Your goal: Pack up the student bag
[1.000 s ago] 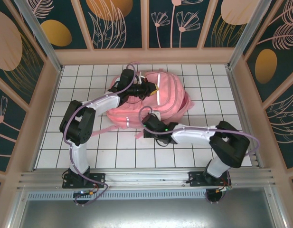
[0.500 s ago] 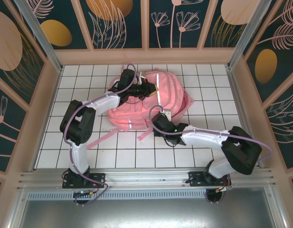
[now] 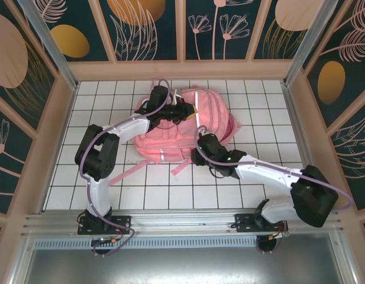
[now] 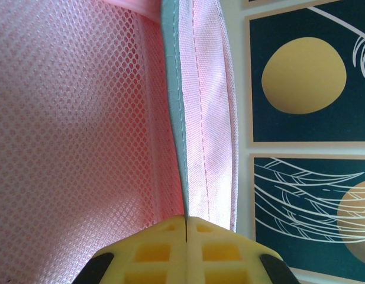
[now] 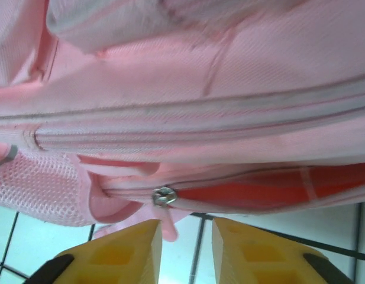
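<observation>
Yellow pads of the right end effector (image 5: 187, 228) stood apart just under a zipper pull (image 5: 164, 196) of the student bag (image 3: 212, 115), which lay on the white tiled counter (image 3: 111, 94). Farther back, the left end effector (image 4: 187, 220) was clamped on its pink edge, the gripped part hidden.

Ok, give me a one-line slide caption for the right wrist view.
Right end effector, open, poised at the zipper pull of the partly unzipped student bag.
</observation>
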### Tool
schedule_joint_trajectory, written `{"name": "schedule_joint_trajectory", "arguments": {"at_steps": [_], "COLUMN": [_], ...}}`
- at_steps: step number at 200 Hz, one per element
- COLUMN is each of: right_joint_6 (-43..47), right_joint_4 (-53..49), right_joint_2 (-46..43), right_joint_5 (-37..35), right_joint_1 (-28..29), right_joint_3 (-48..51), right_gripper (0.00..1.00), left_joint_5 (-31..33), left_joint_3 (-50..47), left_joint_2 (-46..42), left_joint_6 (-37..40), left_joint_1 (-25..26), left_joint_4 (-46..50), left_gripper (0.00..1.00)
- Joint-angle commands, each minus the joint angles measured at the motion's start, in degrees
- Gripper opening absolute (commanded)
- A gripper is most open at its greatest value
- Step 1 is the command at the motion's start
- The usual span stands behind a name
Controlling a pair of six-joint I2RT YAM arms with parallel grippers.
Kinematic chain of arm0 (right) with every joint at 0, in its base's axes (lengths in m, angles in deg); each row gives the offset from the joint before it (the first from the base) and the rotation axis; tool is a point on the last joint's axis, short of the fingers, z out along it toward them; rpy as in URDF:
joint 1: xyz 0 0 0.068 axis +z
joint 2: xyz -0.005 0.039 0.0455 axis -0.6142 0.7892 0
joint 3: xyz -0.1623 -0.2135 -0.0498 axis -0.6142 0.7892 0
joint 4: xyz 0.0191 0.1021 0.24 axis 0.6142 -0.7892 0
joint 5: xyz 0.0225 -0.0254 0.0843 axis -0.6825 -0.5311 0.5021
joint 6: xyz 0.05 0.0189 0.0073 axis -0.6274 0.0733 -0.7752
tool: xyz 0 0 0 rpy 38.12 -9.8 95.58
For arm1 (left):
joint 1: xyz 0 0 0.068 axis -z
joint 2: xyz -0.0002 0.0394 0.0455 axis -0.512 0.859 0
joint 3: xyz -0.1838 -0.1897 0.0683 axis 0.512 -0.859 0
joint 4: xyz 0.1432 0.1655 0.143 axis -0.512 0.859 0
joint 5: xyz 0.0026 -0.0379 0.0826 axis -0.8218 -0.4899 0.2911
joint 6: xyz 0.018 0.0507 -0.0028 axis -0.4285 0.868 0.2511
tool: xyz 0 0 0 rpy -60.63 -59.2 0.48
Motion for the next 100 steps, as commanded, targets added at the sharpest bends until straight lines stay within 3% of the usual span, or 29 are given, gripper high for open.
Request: {"name": "schedule_joint_trajectory", "arguments": {"at_steps": [1,35,63,100], "right_joint_6": [1.7,-0.4,-0.7,-4.2], "right_joint_4": [3.8,4.8,-6.3,-21.1], "right_joint_2": [4.1,6.0,7.3,16.3], "right_joint_5": [10.5,7.5,-14.0,-26.8], "right_joint_1": [-0.4,0.1,6.7,14.1], "right_joint_3": [0.1,0.2,-6.6,-17.0], "right_gripper": [0.32,0.39,0.35,0.33], "left_joint_5": [1.0,1.1,1.0,0.9], "left_joint_3": [1.2,1.2,1.6,1.8], "left_joint_2": [0.4,0.3,0.5,0.7], "left_joint_6": [1.4,1.6,1.3,1.1], "left_joint_1": [-1.3,-1.3,-1.3,-1.3], "left_joint_4": [1.3,1.9,1.8,1.7], "left_gripper": [0.0,0.0,0.0,0.01]}}
